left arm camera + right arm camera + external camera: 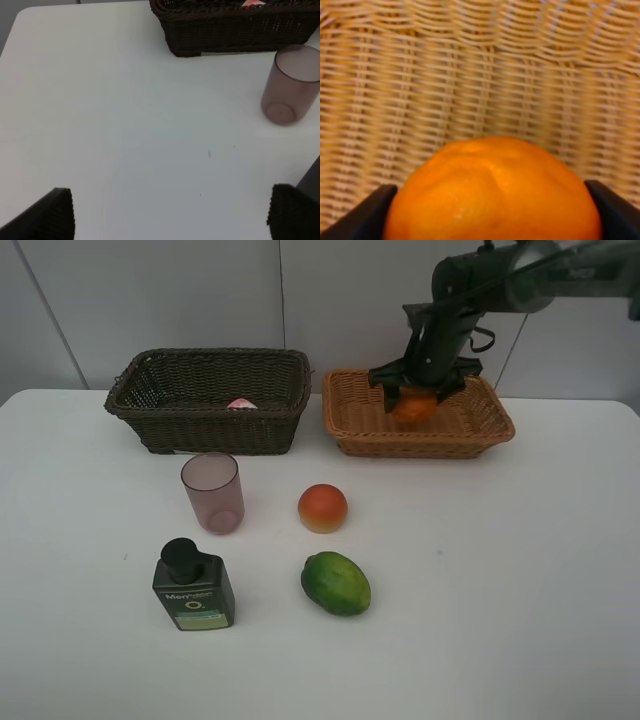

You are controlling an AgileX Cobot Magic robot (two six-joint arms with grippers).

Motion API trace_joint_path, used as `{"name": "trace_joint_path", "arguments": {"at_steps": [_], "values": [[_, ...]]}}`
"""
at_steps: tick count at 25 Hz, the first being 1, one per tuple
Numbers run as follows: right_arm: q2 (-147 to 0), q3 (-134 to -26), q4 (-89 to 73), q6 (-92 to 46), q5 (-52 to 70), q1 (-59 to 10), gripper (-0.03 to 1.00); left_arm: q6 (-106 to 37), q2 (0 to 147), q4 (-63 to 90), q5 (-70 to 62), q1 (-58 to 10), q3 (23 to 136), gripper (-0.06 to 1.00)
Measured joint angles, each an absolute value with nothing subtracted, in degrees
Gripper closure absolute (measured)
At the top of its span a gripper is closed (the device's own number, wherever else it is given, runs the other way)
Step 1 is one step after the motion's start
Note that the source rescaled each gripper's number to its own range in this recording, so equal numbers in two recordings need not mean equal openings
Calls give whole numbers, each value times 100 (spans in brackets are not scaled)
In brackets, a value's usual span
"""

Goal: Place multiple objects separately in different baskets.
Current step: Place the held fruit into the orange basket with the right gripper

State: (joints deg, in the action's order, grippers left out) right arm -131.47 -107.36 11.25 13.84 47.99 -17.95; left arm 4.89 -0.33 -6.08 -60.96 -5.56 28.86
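Note:
My right gripper [418,390] is shut on the orange [415,406] and holds it inside the light orange-tan basket [350,440]. The right wrist view shows the orange [492,192] between both fingers, over the basket's weave [480,75]. The dark brown basket [210,420] holds the pink white-capped bottle [241,403]. The purple-pink cup [212,492], the red-orange fruit [322,508], the green fruit [336,583] and the dark green pump bottle [193,587] stand on the white table [500,590]. My left gripper [170,215] is open over bare table, with the cup [292,84] ahead of it.
The two baskets stand side by side at the back of the table, near the wall. The left arm does not show in the exterior high view. The dark basket's corner [225,30] shows in the left wrist view.

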Motion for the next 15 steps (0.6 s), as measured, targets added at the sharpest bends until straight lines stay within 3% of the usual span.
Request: {"name": "trace_joint_path", "arguments": {"at_steps": [7,10,15], "values": [[-13231,-10736,1157,1384,4668,-1795,31,489,-33,-608,-6096,-556,2886,-6],[-13231,-10736,1264,1384,4656,-1795,8,489,-33,-608,-6096,-556,2886,-6],[-13154,-10743,1277,1384,4732,-1800,-2,489,-33,-608,-6096,-556,2886,-6]]}}
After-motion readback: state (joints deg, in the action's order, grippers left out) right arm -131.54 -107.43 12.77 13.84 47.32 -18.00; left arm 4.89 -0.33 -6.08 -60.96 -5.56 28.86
